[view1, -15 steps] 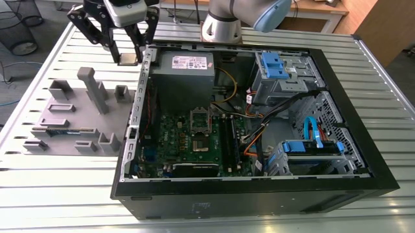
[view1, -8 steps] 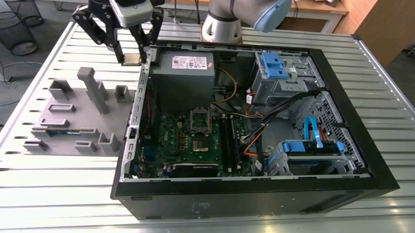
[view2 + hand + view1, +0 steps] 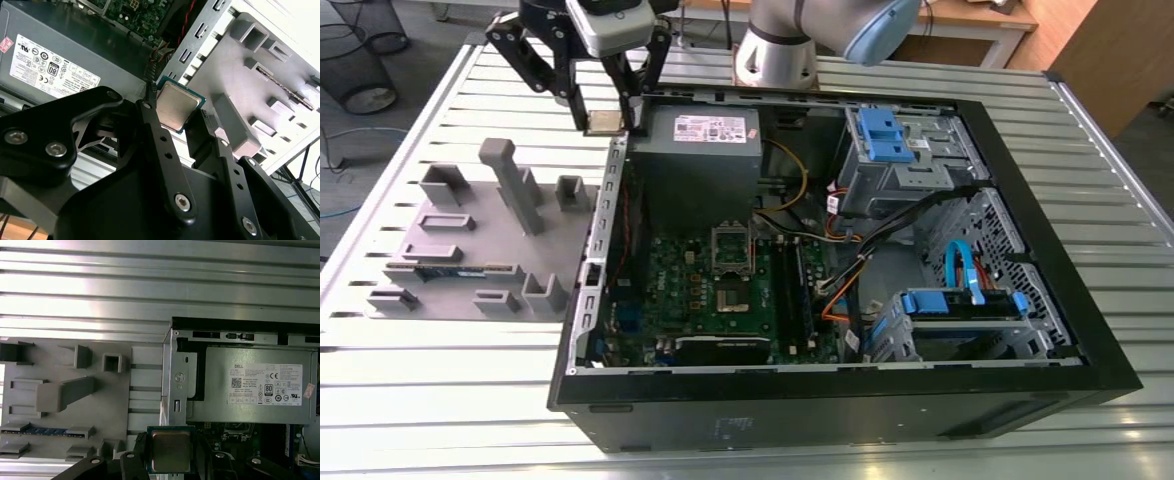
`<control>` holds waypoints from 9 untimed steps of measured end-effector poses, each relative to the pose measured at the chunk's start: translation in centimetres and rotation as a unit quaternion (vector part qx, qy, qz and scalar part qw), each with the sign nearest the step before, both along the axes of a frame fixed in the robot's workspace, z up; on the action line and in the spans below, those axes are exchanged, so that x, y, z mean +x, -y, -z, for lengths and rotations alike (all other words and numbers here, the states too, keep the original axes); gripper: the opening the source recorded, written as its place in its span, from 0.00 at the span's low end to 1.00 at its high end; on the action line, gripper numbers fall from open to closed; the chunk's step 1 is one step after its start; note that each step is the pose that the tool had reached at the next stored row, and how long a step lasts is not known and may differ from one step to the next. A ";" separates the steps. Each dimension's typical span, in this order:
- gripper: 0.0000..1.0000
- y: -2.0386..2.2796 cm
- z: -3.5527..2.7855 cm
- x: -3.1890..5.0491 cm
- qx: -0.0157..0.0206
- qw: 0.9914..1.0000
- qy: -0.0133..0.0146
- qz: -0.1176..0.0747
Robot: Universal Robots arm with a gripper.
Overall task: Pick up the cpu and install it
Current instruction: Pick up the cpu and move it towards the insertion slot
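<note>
The cpu (image 3: 603, 122) is a small square chip with a silver-grey top and a green edge; it hangs in the air, held between my black fingers. In the exterior view my gripper (image 3: 604, 124) is shut on it above the far corner of the open computer case (image 3: 1041, 130), toward that view's left and next to the grey power supply (image 3: 698, 150). Both wrist views show the chip (image 3: 176, 105) (image 3: 171, 450) clamped between the fingers (image 3: 152, 125) over the case wall. The dark socket (image 3: 731, 297) lies on the green motherboard (image 3: 670, 290), well below and nearer the camera.
A grey fixture plate (image 3: 467, 250) with upright blocks and slots lies on the slatted metal table (image 3: 440, 390), beside the case on the exterior view's left. A narrow stick (image 3: 46, 431) rests in one slot. Cables, blue drive cages (image 3: 887, 135) and the case walls crowd the interior.
</note>
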State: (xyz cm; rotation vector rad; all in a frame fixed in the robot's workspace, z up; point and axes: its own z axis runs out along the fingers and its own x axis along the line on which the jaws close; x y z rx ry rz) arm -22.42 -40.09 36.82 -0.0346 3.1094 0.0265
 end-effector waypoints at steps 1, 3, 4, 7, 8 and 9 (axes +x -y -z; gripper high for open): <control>0.47 0.00 0.00 0.14 0.000 1.000 0.000 0.000; 0.47 0.00 0.00 0.43 0.000 1.000 0.000 0.000; 0.47 0.00 0.00 0.57 0.000 1.000 0.000 0.000; 0.47 0.00 0.00 0.99 0.000 1.000 0.000 0.000; 0.47 0.00 0.00 1.13 0.000 1.000 0.000 0.000; 0.47 0.00 0.00 1.27 0.000 1.000 0.000 0.000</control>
